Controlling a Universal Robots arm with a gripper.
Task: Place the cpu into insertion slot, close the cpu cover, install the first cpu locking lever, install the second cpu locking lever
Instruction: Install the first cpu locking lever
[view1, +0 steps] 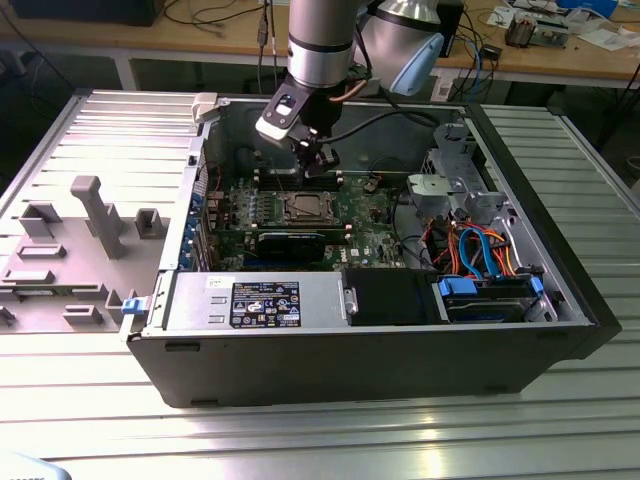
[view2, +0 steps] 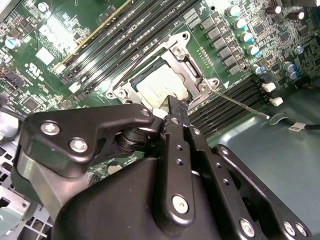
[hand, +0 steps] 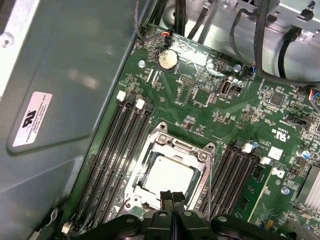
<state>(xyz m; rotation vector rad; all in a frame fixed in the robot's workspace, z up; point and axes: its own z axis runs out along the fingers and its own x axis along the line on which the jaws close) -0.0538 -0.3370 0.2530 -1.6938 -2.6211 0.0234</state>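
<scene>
Dull grey square cpu (hand: 167, 175) is sitting in the silver-rimmed insertion slot (hand: 135, 187). Thin silver cpu cover (hand: 172, 145) is apparently lying closed. Thin wire lever (view2: 240, 102) is seemingly standing unlatched. Black gripper (hand: 172, 196) is hovering close above, fingers clenched empty.

white sticker (hand: 32, 120), black label (view1: 265, 303), print unreadable

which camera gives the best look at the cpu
The first wrist view: nearly the whole silver top of the cpu shows. In the second wrist view the gripper hides one edge of it. In the exterior view it is a small, distant square.
</scene>
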